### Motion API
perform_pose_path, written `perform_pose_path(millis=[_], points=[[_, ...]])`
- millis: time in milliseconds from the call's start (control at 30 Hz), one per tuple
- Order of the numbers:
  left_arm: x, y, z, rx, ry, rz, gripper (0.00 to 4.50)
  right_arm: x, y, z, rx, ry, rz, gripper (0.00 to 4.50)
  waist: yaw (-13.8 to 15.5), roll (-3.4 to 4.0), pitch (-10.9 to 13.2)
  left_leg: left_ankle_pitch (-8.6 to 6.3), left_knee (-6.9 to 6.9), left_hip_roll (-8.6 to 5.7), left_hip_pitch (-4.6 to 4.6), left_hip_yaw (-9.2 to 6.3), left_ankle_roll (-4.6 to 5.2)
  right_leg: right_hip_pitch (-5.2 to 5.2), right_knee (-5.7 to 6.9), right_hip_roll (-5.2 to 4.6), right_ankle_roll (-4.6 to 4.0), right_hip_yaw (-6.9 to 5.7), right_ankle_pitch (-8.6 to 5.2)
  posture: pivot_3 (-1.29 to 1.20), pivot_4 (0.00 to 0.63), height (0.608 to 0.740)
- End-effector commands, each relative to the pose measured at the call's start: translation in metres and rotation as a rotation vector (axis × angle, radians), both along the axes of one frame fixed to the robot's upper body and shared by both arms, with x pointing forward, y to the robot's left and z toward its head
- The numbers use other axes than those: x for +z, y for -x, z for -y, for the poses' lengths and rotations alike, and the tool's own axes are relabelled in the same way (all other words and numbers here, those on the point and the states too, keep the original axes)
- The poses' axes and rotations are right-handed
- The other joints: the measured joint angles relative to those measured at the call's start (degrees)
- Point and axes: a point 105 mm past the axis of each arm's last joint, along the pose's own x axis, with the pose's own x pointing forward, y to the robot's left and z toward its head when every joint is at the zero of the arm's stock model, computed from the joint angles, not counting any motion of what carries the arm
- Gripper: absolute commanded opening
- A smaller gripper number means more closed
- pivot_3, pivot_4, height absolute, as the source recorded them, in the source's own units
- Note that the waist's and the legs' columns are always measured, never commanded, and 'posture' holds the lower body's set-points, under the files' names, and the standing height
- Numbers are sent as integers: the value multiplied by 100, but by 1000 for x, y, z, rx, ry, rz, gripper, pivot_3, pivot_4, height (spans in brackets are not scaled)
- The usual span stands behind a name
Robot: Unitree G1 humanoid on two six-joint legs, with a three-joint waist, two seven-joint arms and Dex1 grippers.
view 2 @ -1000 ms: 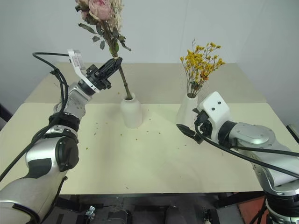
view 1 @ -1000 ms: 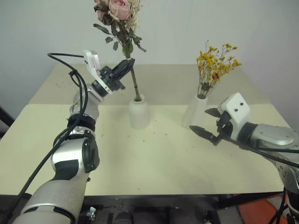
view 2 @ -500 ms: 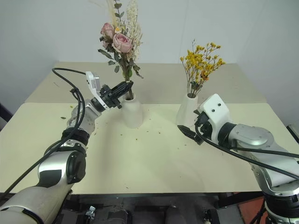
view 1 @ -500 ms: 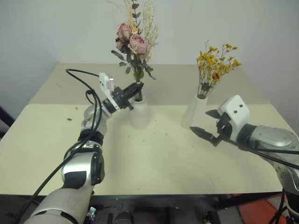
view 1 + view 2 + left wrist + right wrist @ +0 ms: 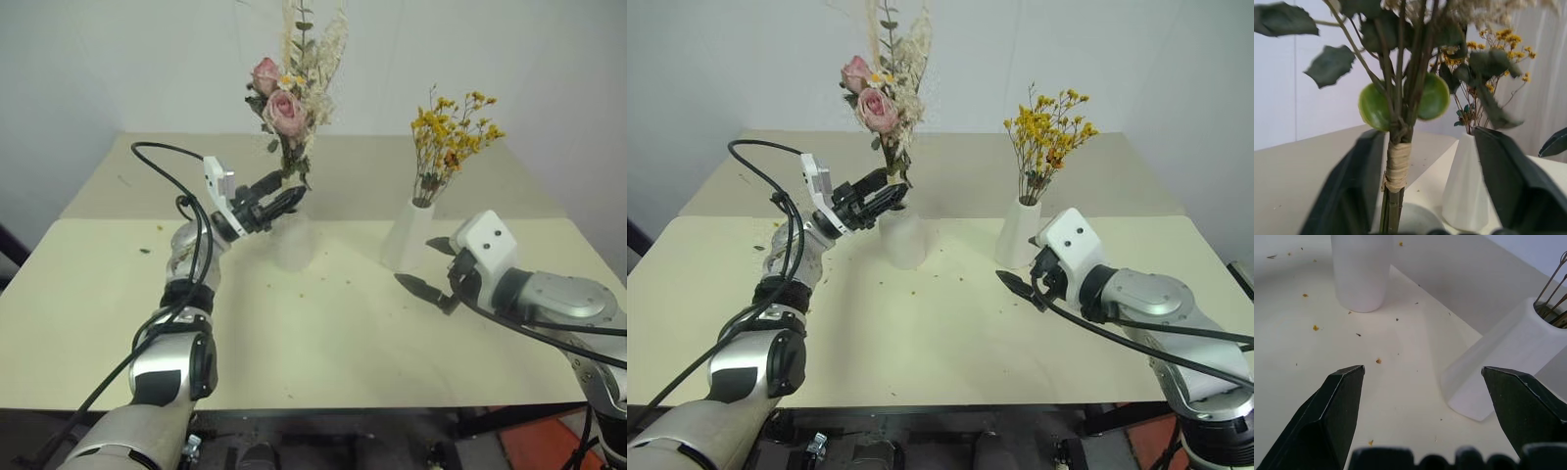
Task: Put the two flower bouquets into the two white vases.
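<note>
Rose bouquet in squat vase, left end effector open

Silver-grey arm shells, black joints, looped black cables, white wrist housings, black tapered jaws.

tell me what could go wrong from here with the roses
The left gripper has its fingers apart on either side of the rose stem, close to it. Pulling back could snag a leaf and tip the roses or the squat vase. The roses stand tall and top-heavy in that vase, so they may lean or fall out once let go. The right gripper hangs open near the tall vase with the yellow flowers; a sideways move could knock it.
</note>
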Motion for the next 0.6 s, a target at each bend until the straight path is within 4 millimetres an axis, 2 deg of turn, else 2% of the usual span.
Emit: perform_pose_path(millis=[33,200,300,367,467,600], points=[[14,2,-7,40,-13,61,4404,12,1,-4,15,4,71,4500,-3,0,0,0,0,0,1,0,0,1,0,0,0,0,0,0,150,740],[8,0,-13,96,-66,41,4459,12,-2,-5,15,6,76,4500,-9,0,0,0,0,0,5,0,0,2,4,0,0,0,0,0,150,740],[10,7,-19,86,-74,57,4459,12,-3,-4,14,8,78,4500,-12,0,0,0,1,0,8,0,0,5,5,0,0,1,0,0,150,740],[9,19,-25,44,-119,69,4459,13,-4,-4,12,8,78,4500,-26,1,0,0,0,1,8,0,0,3,5,1,0,2,0,0,150,740],[2,46,-39,-38,-228,87,4459,13,-3,0,3,11,74,4500,-57,1,0,0,-2,3,8,0,0,-2,17,2,-2,3,-1,0,150,740],[2,67,-69,53,-310,105,4459,15,2,17,-32,14,63,4500,-14,1,0,0,-1,4,16,1,0,-3,33,2,-4,3,-5,0,150,740]])
